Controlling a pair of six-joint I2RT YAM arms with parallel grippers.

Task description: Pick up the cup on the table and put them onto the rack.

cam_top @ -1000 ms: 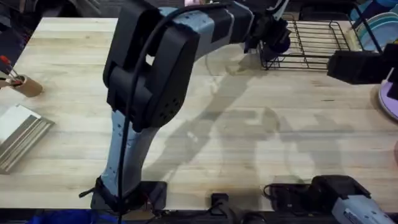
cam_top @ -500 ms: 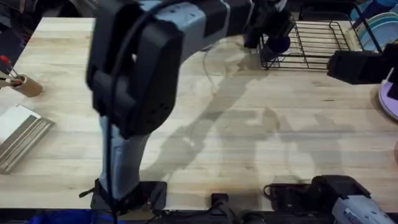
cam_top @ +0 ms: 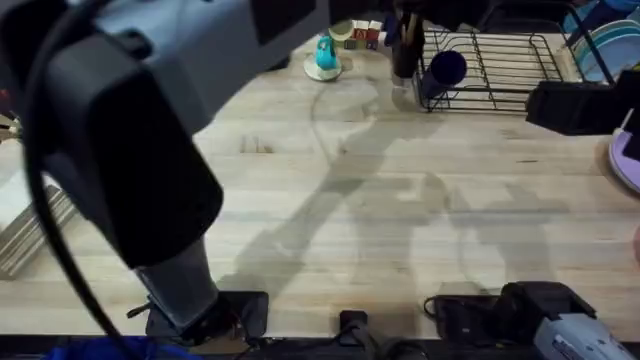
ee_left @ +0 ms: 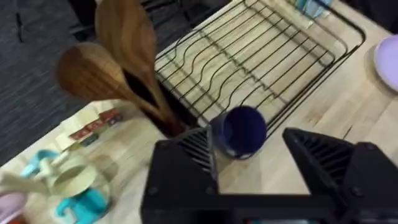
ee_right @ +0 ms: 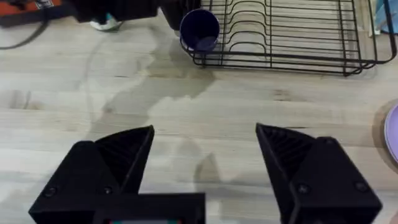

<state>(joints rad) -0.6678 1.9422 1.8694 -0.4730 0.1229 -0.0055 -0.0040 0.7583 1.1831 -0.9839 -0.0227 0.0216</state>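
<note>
The cup (cam_top: pixel 446 68) stands roughly upright at the left near corner of the rack (cam_top: pixel 510 62), apparently resting on the rack's edge wires, mouth facing up. It looks light, rigid and smooth plastic, likely slippery; a grip across the rim or body would suit. The left end effector (ee_left: pixel 249 162) hangs just above it, fingers spread wide, holding nothing. The right end effector (ee_right: pixel 205 162) is open and empty, well apart over the worktop (cam_top: pixel 400 200).
</note>
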